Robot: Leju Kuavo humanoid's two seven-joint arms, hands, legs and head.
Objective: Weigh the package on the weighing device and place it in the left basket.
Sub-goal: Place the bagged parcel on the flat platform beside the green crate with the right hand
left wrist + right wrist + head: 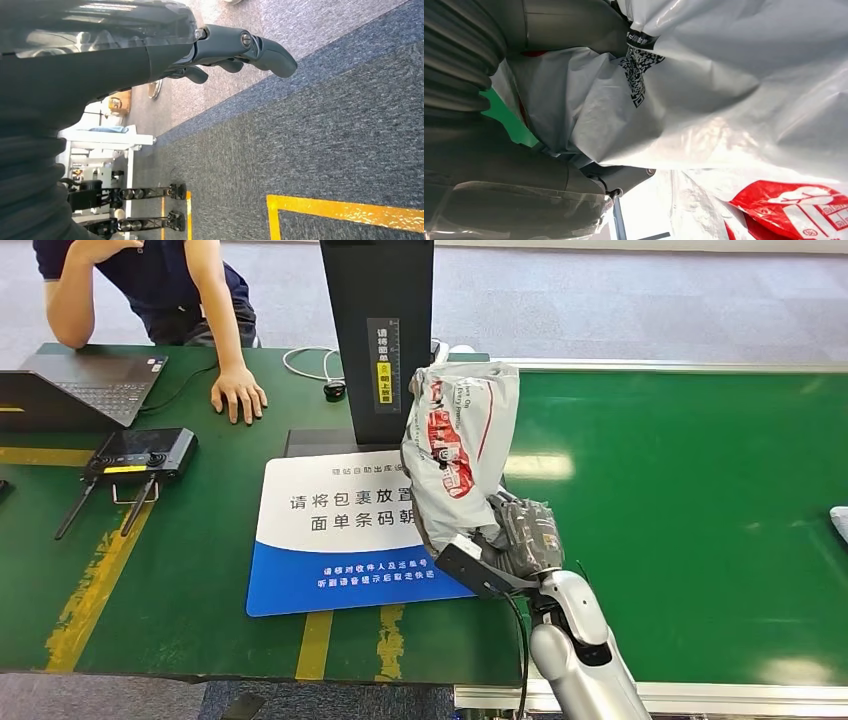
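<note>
Gripping the package (460, 445) at its lower end, my right hand (500, 545) holds it at frame centre, over the weighing device (340, 530); soft, light, slippery film, so grasping bunched folds seems safest.

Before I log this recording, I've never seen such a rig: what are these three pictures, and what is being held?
This is a humanoid robot with two silver arms. The head view looks down on a green table. The right robot hand grips a grey plastic mailer package with red print, upright above a white-and-blue printed weighing mat before a black post. A person's hand, a laptop and a black controller are nearby. The right wrist view shows the package up close. The left wrist view shows the left robot hand over carpet, holding nothing.
</note>
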